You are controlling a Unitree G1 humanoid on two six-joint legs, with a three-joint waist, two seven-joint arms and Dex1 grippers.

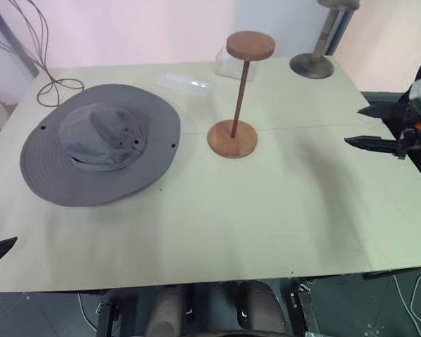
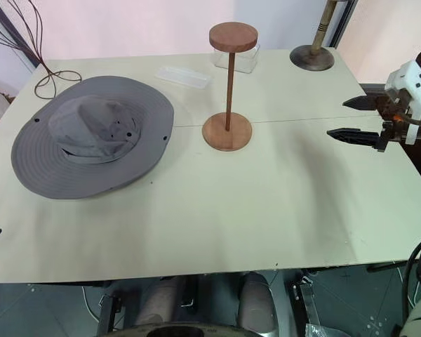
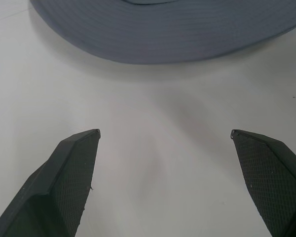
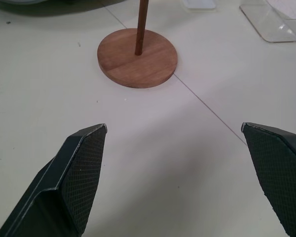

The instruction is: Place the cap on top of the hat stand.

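Note:
The grey wide-brimmed cap (image 1: 99, 142) lies flat, crown up, on the left half of the pale table. The reddish-brown wooden hat stand (image 1: 236, 98) stands upright near the table's middle, its round top disc bare. My left gripper (image 3: 165, 133) is open just above the tabletop, a short way from the cap's brim (image 3: 167, 34), with nothing between its fingers; one fingertip (image 1: 1, 250) shows at the table's front left corner. My right gripper (image 2: 351, 118) is open and empty over the table's right edge, pointing at the stand's base (image 4: 137, 58).
A grey-tan metal stand (image 1: 317, 49) with a dark round base is at the back right. Two clear plastic containers (image 1: 185, 83) (image 1: 231, 64) lie behind the hat stand. Dark cables (image 1: 50, 83) loop at the back left corner. The table's front edge (image 1: 217, 281) is near.

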